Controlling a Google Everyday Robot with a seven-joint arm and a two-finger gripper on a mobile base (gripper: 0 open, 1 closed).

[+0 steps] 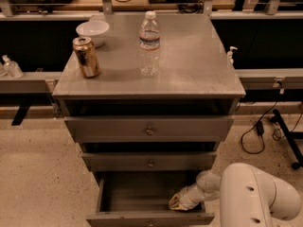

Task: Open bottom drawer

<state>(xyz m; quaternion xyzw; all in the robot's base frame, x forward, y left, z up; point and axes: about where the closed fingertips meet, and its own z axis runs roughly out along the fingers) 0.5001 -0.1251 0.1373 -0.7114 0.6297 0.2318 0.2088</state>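
The grey cabinet has three drawers. Its bottom drawer (132, 193) is pulled out toward me, showing a plain grey inside; its front edge with a small knob (149, 223) sits at the lower edge of the view. The middle drawer (150, 162) and top drawer (149, 129) are pushed in. My gripper (176, 202) is at the end of the white arm (255, 197), down inside the right part of the open bottom drawer, close to its front panel.
On the cabinet top stand a water bottle (149, 44), a soda can (86, 56) and a white bowl (92, 31). Cables (258, 129) and a black stand leg (289, 138) lie on the floor to the right. A rail runs behind.
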